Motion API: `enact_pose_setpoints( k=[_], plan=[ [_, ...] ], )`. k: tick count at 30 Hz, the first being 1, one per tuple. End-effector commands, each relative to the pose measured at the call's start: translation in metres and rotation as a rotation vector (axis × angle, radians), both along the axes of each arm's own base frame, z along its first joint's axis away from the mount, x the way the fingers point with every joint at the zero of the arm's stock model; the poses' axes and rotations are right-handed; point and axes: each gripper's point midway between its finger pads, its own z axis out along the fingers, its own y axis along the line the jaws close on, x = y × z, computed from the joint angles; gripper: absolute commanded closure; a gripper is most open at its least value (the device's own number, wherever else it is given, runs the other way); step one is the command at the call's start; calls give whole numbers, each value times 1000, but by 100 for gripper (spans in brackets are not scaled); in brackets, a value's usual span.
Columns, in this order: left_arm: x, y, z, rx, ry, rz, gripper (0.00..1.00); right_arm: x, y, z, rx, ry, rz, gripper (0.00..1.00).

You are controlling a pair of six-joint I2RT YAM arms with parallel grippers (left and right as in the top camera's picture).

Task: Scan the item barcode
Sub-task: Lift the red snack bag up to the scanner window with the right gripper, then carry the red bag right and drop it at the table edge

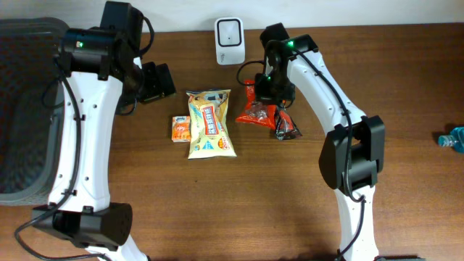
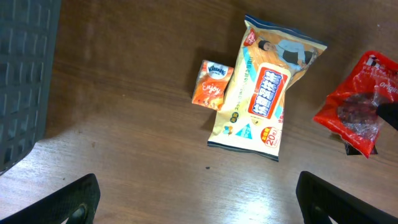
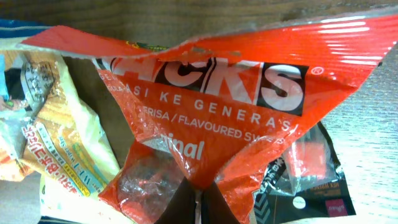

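The right gripper is clamping the crinkly red plastic sweets bag.
The white boxy barcode scanner is sitting just beyond it, leftward; the left gripper, jaws spread, is hanging farther off.

Bright even light; soft shadows; glare on red bag; close-up edges blurred.

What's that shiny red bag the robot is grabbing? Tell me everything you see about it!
The red bag is glossy, crinkly plastic with big white letters on a black band. A clear patch low down shows what look like sweets inside. The right gripper is shut on its film, bunching it into folds. It lies on the wooden table between a yellow pack and a small dark packet that touches its edge.
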Motion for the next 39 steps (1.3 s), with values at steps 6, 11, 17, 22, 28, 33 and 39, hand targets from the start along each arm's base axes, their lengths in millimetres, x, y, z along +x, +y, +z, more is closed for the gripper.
enact_pose_setpoints(
  k=[6, 11, 17, 22, 28, 33, 39],
  plan=[
    [-1, 1, 6, -1, -18, 8, 1, -28, 11, -23, -57, 51, 148, 21],
    [-1, 1, 6, -1, -18, 8, 1, -42, 8, -55, -72, 97, 155, 17],
    [-1, 1, 6, -1, -18, 8, 1, -29, 15, -75, -48, 30, 120, 94],
    [-1, 1, 6, 0, -18, 8, 1, -9, 26, -42, 167, 28, 53, 96],
    [-1, 1, 6, -1, -18, 8, 1, 0, 52, 108, 1178, 104, 126, 96],
    [-1, 1, 6, -1, -18, 8, 1, 2, 49, 103, 1153, 96, 116, 96],
    [-1, 1, 6, 0, -18, 8, 1, 99, 47, 85, 673, -337, -11, 96]
  ],
)
